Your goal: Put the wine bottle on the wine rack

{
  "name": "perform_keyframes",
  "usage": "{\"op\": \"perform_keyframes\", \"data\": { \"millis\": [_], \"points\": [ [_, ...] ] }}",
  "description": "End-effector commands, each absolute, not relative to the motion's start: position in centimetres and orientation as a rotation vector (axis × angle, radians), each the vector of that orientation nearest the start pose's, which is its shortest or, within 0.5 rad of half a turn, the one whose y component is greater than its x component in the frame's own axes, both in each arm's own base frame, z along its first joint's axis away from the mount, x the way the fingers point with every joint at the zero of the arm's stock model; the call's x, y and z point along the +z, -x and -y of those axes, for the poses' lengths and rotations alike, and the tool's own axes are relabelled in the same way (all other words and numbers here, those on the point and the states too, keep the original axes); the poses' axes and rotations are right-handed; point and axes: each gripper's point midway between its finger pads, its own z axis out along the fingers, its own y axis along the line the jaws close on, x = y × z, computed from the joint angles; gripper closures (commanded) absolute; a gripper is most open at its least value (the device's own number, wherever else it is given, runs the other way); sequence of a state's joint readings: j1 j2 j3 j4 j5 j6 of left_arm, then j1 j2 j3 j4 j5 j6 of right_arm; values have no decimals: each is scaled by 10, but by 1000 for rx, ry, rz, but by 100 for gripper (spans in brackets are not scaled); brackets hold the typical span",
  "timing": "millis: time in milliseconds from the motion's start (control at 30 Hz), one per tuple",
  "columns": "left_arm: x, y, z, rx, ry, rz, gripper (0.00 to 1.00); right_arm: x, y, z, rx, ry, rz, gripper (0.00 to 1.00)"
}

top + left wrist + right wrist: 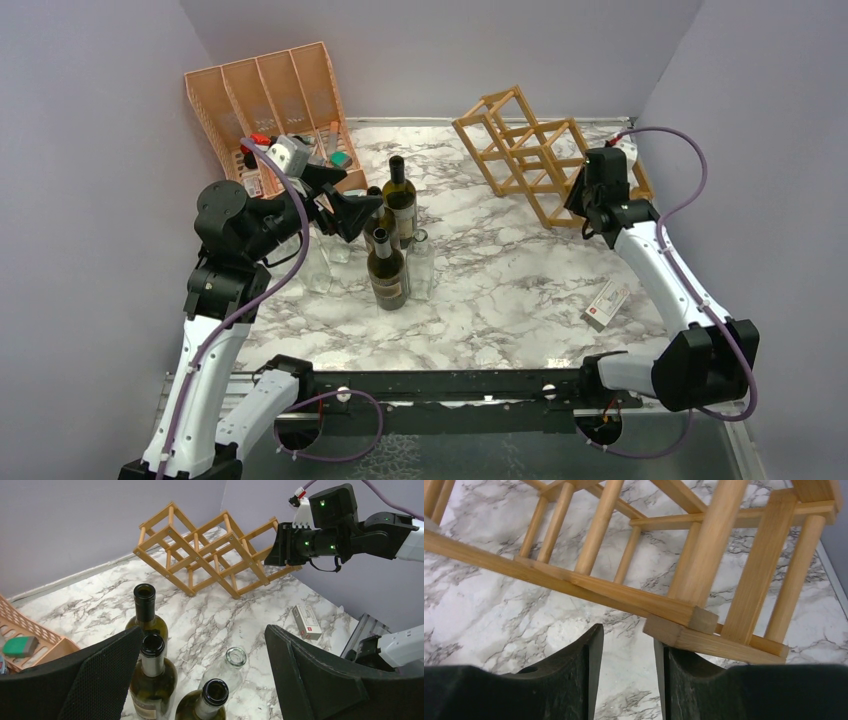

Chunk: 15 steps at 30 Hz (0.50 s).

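Three green wine bottles stand open-topped left of the table's middle: a far one, a middle one and a near one. In the left wrist view they show below me as the far, middle and near bottles. My left gripper is wide open above them and holds nothing. The light wooden wine rack stands at the back right. My right gripper is at the rack's near right end, slightly open and empty, with the rack's corner over its right finger.
A clear glass bottle stands beside the green ones, and more clear glass stands to their left. An orange-pink slotted organiser is at the back left. A small white box lies at the right.
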<state>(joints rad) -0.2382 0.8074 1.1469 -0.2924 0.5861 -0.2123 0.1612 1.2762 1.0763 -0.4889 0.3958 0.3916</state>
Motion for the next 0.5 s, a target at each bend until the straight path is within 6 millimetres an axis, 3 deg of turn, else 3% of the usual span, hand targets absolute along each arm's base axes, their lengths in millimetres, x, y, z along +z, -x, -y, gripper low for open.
{"op": "perform_keyframes", "data": {
  "millis": [0,167,300,467],
  "points": [
    [417,-229,165,-789,-523,-1471,1,211,-364,-27,8,-328,-2154,53],
    [415,-234,163,-776,-500,-1484,1,229,-338,-90,395,-4,-2173,45],
    [414,-238,161,-763,-478,-1492,1,255,-301,-153,786,306,-2059,40],
    [417,-241,159,-754,-458,-1493,1,287,-256,-227,939,604,-1865,30]
  ]
}}
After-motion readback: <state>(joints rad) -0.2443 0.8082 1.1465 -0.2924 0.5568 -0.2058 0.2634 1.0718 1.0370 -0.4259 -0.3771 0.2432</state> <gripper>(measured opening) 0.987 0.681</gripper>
